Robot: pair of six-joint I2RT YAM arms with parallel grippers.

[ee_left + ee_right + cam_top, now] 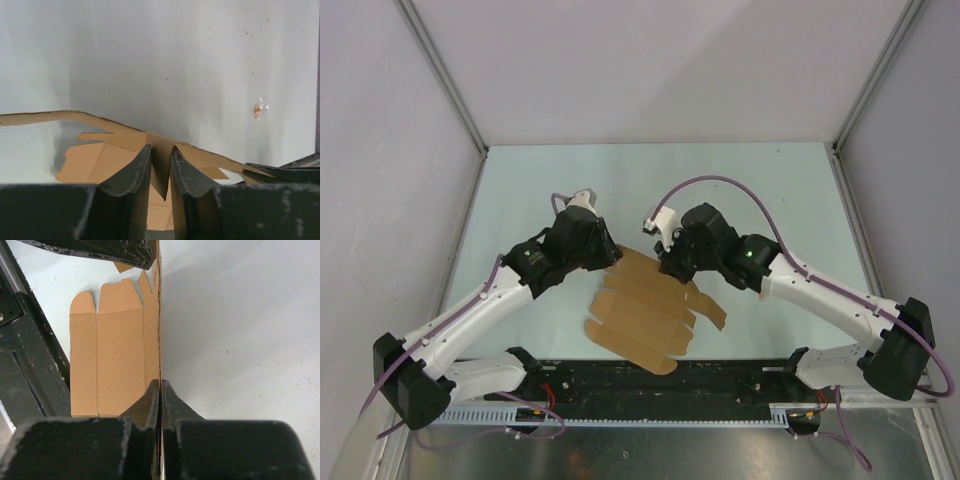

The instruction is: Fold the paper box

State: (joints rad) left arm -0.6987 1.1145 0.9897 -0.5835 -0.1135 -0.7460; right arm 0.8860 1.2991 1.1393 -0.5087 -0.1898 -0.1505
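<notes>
The paper box (645,305) is a flat brown die-cut cardboard sheet with flaps and crease lines, held up above the table by its far edge. My left gripper (610,255) is at the sheet's far left corner; in the left wrist view (161,150) its jaws are pinched on a flap of the sheet (125,155). My right gripper (670,268) is at the far right edge; in the right wrist view (160,384) its jaws are shut tight on the thin edge of the sheet (115,355), seen edge-on.
The pale table (770,200) is walled by grey panels at back and sides. A black rail (660,380) runs along the near edge between the arm bases. A small brownish spot (258,110) marks the table surface.
</notes>
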